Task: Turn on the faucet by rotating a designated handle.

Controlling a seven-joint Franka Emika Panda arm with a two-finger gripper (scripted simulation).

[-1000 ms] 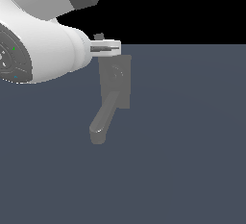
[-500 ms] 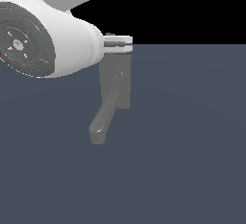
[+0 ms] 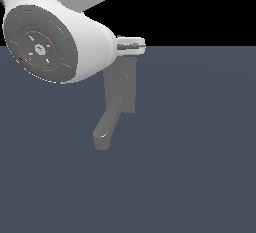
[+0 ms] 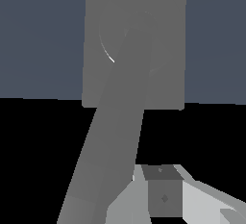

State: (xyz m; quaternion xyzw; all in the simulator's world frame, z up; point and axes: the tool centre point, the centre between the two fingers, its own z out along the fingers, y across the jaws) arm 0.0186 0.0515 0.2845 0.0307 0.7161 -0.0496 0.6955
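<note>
One faucet (image 3: 122, 89) in scene, matte grey, sitting on the dark blue-grey surface (image 3: 200, 167) just below the horizon line, centre-left in the exterior view; flat rectangular back plate stands upright, long axis vertical; one thick spout (image 3: 107, 124) runs from the plate down and toward the exterior view's left, ending in a rounded tip resting near the surface; in the wrist view a long grey bar (image 4: 113, 131) runs diagonally across the plate (image 4: 166, 40) from a round hub, long axis slanted; cannot tell for sure whether that bar is the handle or the spout; one arm, its big white link (image 3: 60, 42) filling the exterior view's upper left and covering the plate's upper left corner; gripper (image 3: 131, 46) pokes out at the plate's top edge, pointing toward the exterior view's right; one of the fingers (image 4: 163, 194) shows in the wrist view beside the bar's lower end; finger gap not visible, so cannot tell if wide or narrow.
</note>
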